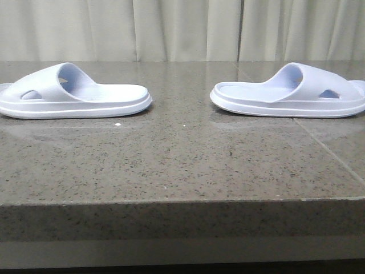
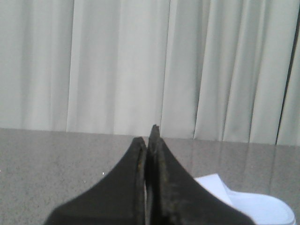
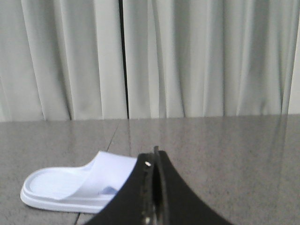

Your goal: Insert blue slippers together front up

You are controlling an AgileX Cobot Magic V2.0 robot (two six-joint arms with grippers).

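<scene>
Two blue slippers lie flat on the stone table (image 1: 182,171), soles down, well apart: the left slipper (image 1: 74,94) at the far left, the right slipper (image 1: 291,92) at the far right, heels facing each other. The left gripper (image 2: 149,140) and right gripper (image 3: 154,159) both have their jaws pressed together, holding nothing

1. Two slippers are seen on one table (image 1: 182,171): the left slipper (image 1: 74,94) and the right slipper (image 1: 291,94).
2. Two grippers are counted, the left gripper (image 2: 149,140) and the right gripper (image 3: 154,161), one in each wrist view.
3. One curtain (image 1: 182,28) is seen behind.
</scene>
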